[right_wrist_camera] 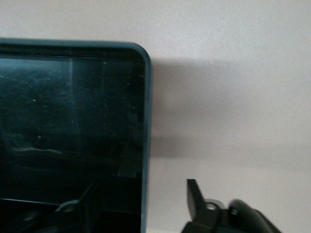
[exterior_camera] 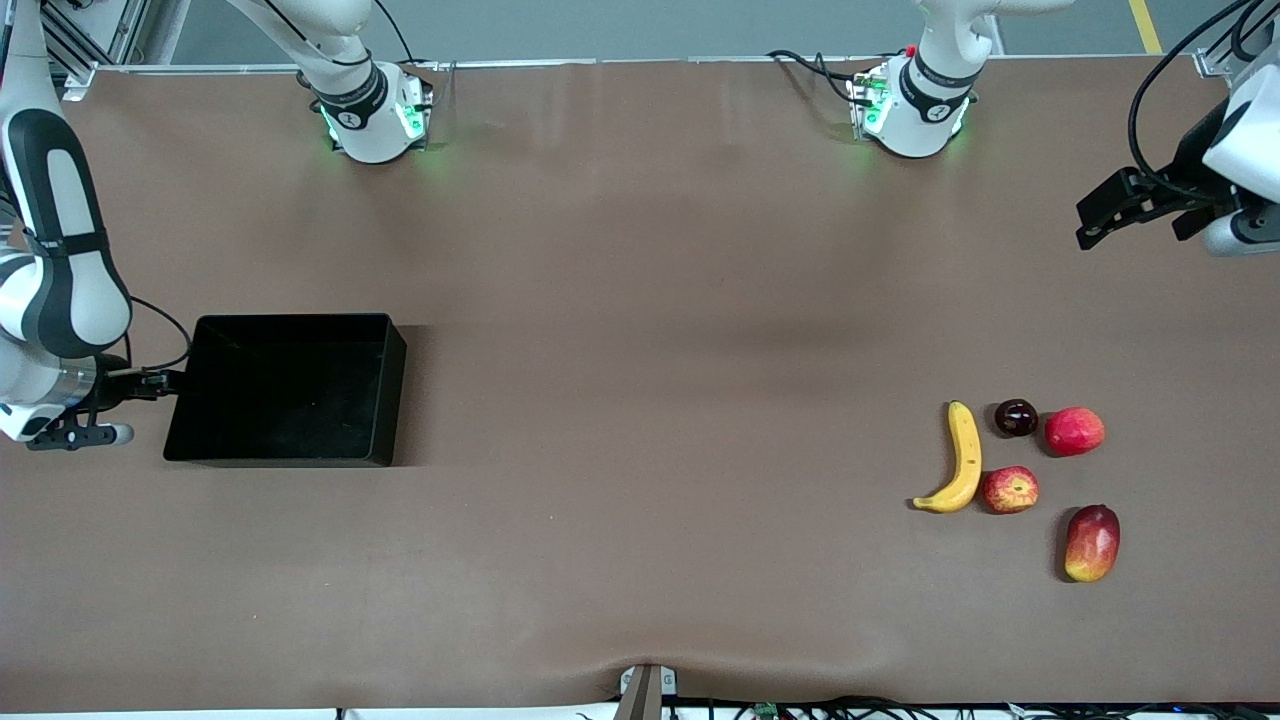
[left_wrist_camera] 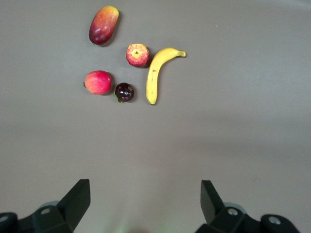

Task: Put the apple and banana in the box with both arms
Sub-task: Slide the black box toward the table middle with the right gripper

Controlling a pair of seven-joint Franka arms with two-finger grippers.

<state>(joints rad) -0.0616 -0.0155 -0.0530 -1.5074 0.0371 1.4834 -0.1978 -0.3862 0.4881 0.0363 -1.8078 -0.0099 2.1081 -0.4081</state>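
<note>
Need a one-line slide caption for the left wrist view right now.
Open left tool above bare table, with banana, apple, mango, red fruit and dark fruit clustered ahead.
</note>
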